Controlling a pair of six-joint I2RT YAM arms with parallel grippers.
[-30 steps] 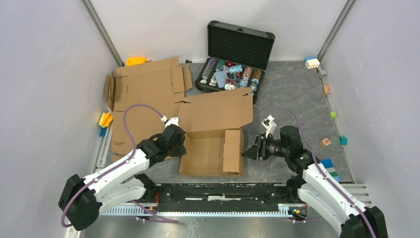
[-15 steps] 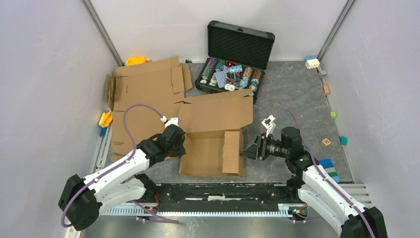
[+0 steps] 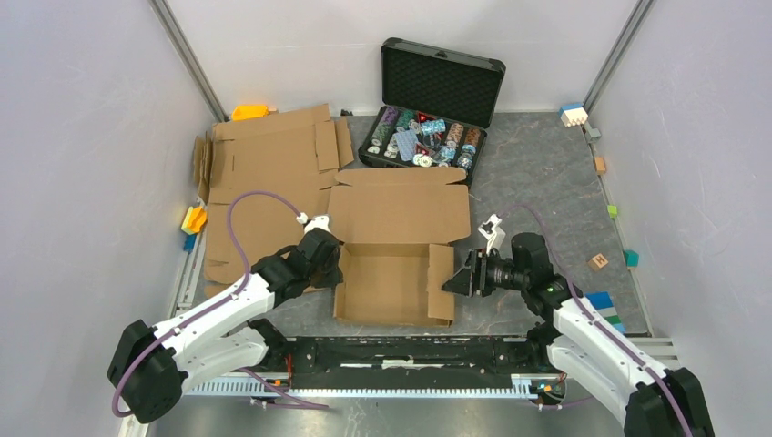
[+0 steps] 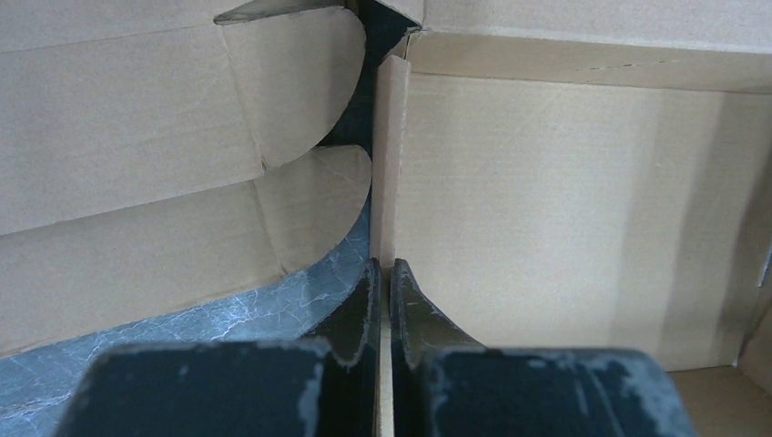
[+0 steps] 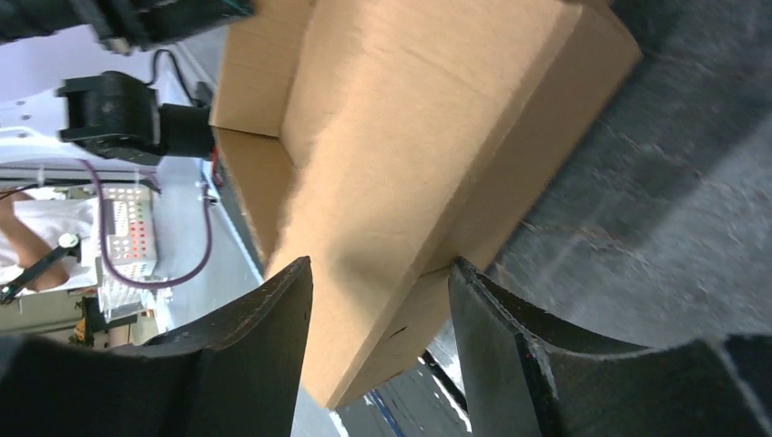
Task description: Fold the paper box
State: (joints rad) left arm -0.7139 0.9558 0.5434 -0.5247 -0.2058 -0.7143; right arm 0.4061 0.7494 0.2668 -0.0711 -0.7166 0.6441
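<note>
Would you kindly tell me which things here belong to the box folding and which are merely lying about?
For the job: paper box, left gripper, right gripper.
Lying about: flat cardboard sheets, black case with chips, coloured blocks.

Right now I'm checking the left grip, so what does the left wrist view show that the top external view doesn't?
Only the left wrist view: the left gripper pinched shut on the thin edge of the paper box wall. Only the top external view: the right gripper, open at the box's right flap, and the black case. Both: the box's brown inside, the flat cardboard beside it and the grey table.
</note>
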